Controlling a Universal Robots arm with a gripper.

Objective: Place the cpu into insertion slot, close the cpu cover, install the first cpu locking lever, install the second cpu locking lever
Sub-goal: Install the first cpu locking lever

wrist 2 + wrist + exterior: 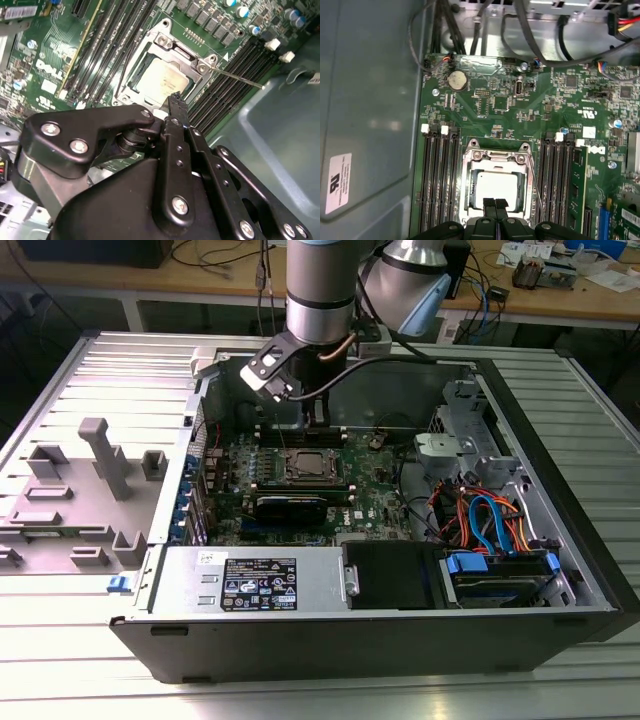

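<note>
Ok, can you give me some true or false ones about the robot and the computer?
The small silvery-grey square chip sits in the square silver-rimmed socket. True.
The black pincer holds the chip. False: it is shut and empty, just above it.
The thin silver metal frame plate lies flat round the chip. True.
The green circuit board lies outside the dark open computer case. False: it sits inside.

The arm [320,300] hangs over the insertion slot [309,466] (inside the open computer case [400,640]).
</note>
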